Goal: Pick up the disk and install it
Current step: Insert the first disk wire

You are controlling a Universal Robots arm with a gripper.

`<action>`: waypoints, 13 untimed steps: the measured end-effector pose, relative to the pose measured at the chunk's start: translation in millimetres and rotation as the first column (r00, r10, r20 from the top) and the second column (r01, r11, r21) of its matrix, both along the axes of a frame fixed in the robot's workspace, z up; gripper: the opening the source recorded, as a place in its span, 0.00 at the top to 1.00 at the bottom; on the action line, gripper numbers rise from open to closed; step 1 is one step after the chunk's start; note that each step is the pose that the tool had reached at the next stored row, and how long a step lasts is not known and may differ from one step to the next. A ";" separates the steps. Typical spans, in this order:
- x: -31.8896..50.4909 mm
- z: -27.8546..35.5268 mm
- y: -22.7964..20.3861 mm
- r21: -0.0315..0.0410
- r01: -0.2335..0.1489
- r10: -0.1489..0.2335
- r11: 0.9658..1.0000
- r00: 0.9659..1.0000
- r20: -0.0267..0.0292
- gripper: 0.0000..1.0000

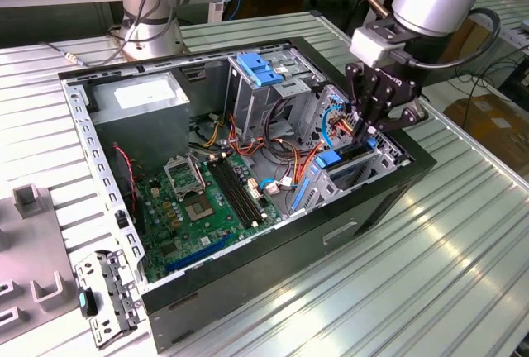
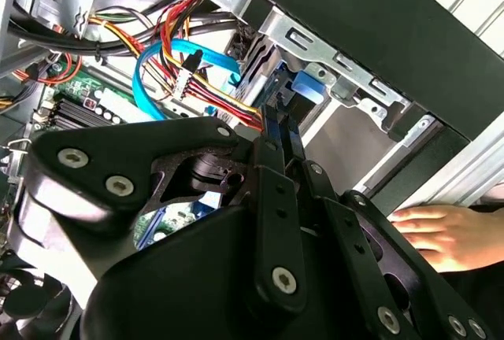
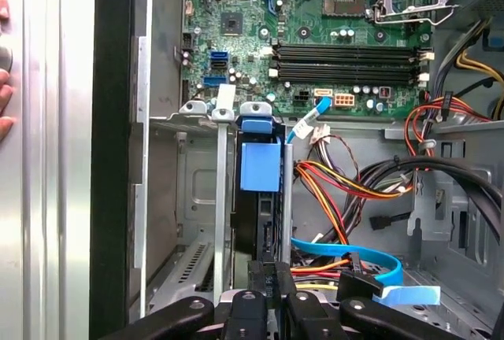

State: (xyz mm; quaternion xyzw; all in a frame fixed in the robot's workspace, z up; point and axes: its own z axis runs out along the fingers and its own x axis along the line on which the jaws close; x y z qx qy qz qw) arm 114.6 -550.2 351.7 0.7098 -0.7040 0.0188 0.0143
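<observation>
Open computer case (image 1: 248, 233) lies on its side on the ribbed metal desk (image 1: 463, 241), lid off, green motherboard (image 1: 207, 200) exposed. Grey power-supply box (image 1: 140, 101) sits in the far corner at the exterior view's left. A blue latch (image 1: 258, 68) tops the metal drive cage (image 1: 273, 84) at the back.

The arm reaches down into the case's corner at the exterior view's right. The claw (image 1: 369, 130) is at the top of the drive bay (image 1: 364, 159) there, among red, orange and blue cables (image 1: 331, 130).

The disk (image 3: 260, 198) stands on edge inside that bay's slot, between two metal walls; in the first wrist view its blue carrier end faces the camera with the dark body running toward the claw (image 3: 264, 285). In the second wrist view the blue rail (image 2: 303, 92) shows against the silver bay frame (image 2: 331, 57), the claw (image 2: 279, 131) right on it.

The fingers are pressed close together, narrow, and appear to pinch the disk's near edge; contact itself is partly hidden by the linkage.

A person's hand (image 2: 437, 234) rests on the desk beside the case's outer wall. A grey bracket (image 1: 103, 295) lies on the desk near the case's front corner.
</observation>
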 end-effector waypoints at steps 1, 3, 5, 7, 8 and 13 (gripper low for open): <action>0.0 -0.2 0.0 -0.001 0.003 -0.003 1.000 1.000 0.000 0.84; -0.1 -0.9 0.1 -0.002 0.018 -0.018 1.000 1.000 0.000 0.84; 0.0 -1.3 0.2 -0.002 0.023 -0.023 1.000 1.000 0.000 0.84; 0.1 -1.7 1.0 -0.002 0.025 -0.025 1.000 1.000 0.000 0.84; 0.1 -2.2 1.7 -0.001 0.026 -0.026 1.000 1.000 0.000 0.84; 0.9 -4.5 1.8 -0.002 0.043 -0.043 0.999 0.999 0.000 0.84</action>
